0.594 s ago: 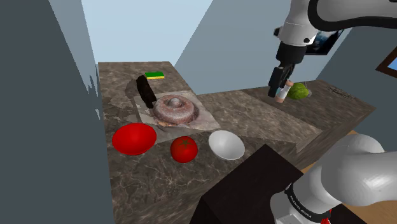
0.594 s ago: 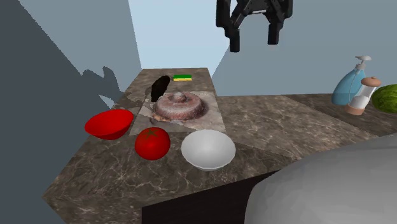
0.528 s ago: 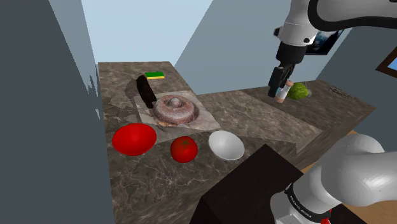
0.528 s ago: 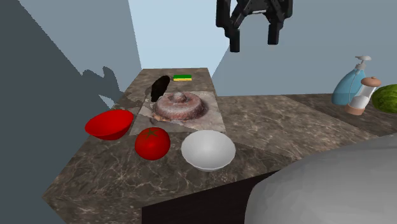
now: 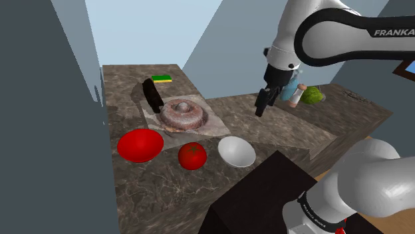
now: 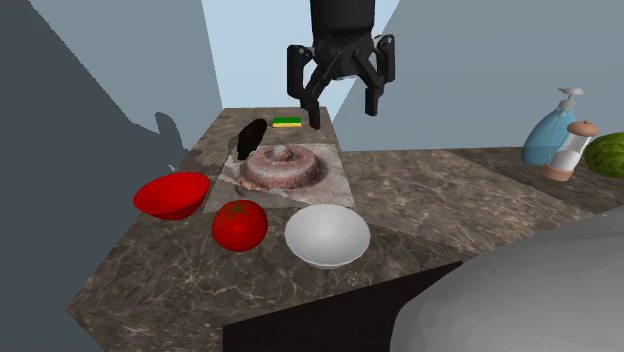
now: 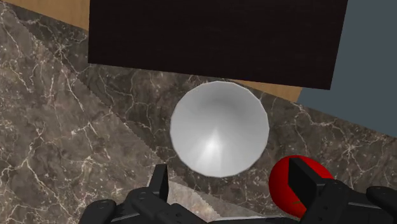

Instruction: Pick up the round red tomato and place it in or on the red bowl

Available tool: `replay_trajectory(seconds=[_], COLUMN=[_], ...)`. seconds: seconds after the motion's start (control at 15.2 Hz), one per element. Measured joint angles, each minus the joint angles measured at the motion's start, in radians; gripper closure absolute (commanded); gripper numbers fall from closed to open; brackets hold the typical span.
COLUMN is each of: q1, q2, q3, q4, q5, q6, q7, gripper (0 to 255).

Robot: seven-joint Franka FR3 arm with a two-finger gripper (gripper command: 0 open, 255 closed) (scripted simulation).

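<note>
I see a plain grey round bowl (image 6: 327, 235) on the dark marbled counter (image 6: 430, 190), near a round mottled pinkish stone (image 6: 284, 165); beyond it lies a flat green-and-yellow sponge (image 6: 287, 122).

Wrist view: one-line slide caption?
Open black gripper facing round white bowl, round red tomato beside it, on dark veined counter.

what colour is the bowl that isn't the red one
Plain whitish grey, with no pattern. The bowl shows best in the second exterior view.
</note>
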Motion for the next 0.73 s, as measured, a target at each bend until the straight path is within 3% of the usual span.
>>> replay_trajectory(seconds=[0.73], q1=[0.075], q2=[0.248], q3=[0.138], q4=[-0.07], q5=[0.086], q6=[0.427], q7=[0.146], gripper=[0])
